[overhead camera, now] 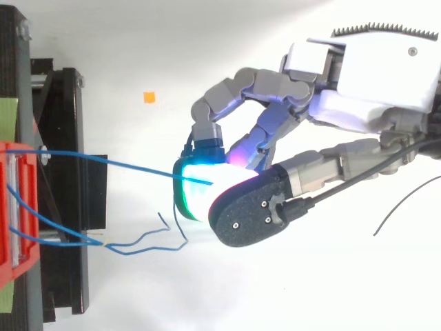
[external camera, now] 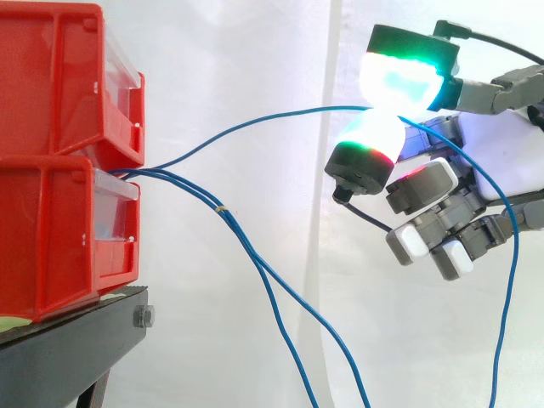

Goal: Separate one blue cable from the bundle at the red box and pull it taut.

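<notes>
Hand (external camera: pixel 501 161) pinches one blue cable (external camera: pixel 289 113) betw. glowing pads (external camera: pixel 374 136) (thin wire needs a tip grip), held clear of the sagging bundle (external camera: pixel 212 202) at red box (external camera: pixel 51 246); not quite taut yet.

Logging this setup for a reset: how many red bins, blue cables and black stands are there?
Red plastic bins, stacked: 2
Thin blue cables: 3 (pinched blue cable in the robot hand, two loose ones hanging down)
Black metal stand: 1
Total: 6
</notes>
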`<move>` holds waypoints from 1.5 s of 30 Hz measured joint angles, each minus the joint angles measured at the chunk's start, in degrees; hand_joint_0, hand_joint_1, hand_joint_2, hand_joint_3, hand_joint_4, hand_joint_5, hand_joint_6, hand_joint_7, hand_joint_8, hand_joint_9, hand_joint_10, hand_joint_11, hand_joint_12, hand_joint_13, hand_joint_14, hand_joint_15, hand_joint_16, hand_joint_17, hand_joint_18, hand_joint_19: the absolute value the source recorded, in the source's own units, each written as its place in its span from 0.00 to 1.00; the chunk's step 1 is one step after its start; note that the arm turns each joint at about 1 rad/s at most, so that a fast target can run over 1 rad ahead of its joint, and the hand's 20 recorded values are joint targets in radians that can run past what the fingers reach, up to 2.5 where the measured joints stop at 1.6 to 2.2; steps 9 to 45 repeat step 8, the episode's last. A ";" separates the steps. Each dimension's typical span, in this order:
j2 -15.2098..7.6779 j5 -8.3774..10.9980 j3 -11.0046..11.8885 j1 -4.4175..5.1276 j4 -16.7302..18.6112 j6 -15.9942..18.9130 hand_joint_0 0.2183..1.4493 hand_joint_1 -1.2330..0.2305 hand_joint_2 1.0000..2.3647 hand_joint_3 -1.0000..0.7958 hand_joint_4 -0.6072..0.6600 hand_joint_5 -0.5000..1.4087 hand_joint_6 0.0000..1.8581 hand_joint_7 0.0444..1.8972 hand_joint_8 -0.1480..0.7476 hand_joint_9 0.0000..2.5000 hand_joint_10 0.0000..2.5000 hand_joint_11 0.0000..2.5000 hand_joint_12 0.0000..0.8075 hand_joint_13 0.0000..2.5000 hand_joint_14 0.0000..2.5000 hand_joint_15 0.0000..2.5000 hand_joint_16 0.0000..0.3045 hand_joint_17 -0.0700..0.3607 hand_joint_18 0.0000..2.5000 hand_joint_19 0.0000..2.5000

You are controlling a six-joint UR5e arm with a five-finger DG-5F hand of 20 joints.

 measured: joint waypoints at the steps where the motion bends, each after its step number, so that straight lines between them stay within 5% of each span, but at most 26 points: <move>1: 0.00 0.00 0.00 0.00 0.00 0.00 0.45 0.35 0.00 0.28 0.49 0.15 0.48 0.58 0.51 0.40 0.01 0.51 0.49 0.33 0.01 0.25 0.16 0.41 0.33 0.28; 45: 0.00 0.00 0.01 0.01 0.01 0.00 0.45 0.35 0.00 0.28 0.49 0.15 0.48 0.59 0.50 0.40 0.01 0.50 0.48 0.33 0.01 0.25 0.16 0.41 0.33 0.28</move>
